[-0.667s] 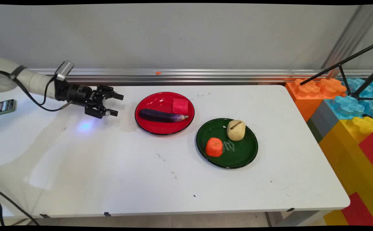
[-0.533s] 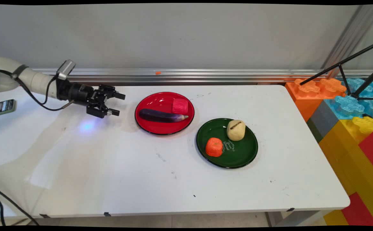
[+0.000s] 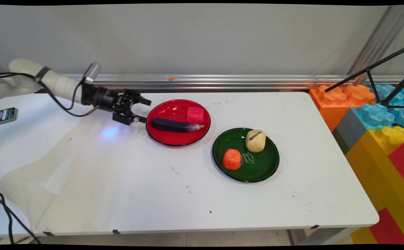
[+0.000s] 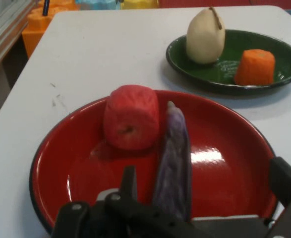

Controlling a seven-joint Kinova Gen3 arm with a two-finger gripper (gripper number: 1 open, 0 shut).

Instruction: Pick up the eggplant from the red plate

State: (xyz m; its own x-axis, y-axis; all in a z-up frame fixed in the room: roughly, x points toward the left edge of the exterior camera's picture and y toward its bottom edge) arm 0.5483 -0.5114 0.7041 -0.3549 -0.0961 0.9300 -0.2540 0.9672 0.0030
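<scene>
Two plates on the table point(image 3: 118, 194): a red plate point(image 3: 163, 139) point(image 4: 224, 198) toward the back edge holding one eggplant point(image 3: 174, 125) point(image 4: 174, 158) and one red apple point(image 3: 195, 114) point(image 4: 131, 124), and a green plate point(image 3: 264, 170) point(image 4: 284, 49) with one pear point(image 3: 255, 140) point(image 4: 205, 34) and one orange chunk point(image 3: 232, 159) point(image 4: 255, 67). Gripper point(image 3: 143, 111) point(image 4: 204, 196) is spread wide at the red plate's left rim, either side of the eggplant's end, not touching it. Loads of bare table along the front edge.

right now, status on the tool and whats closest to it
Tool open, empty, low at red plate's left rim. Nearest: purple eggplant on that plate, red apple beside it. Nothing between tool and eggplant.
</scene>
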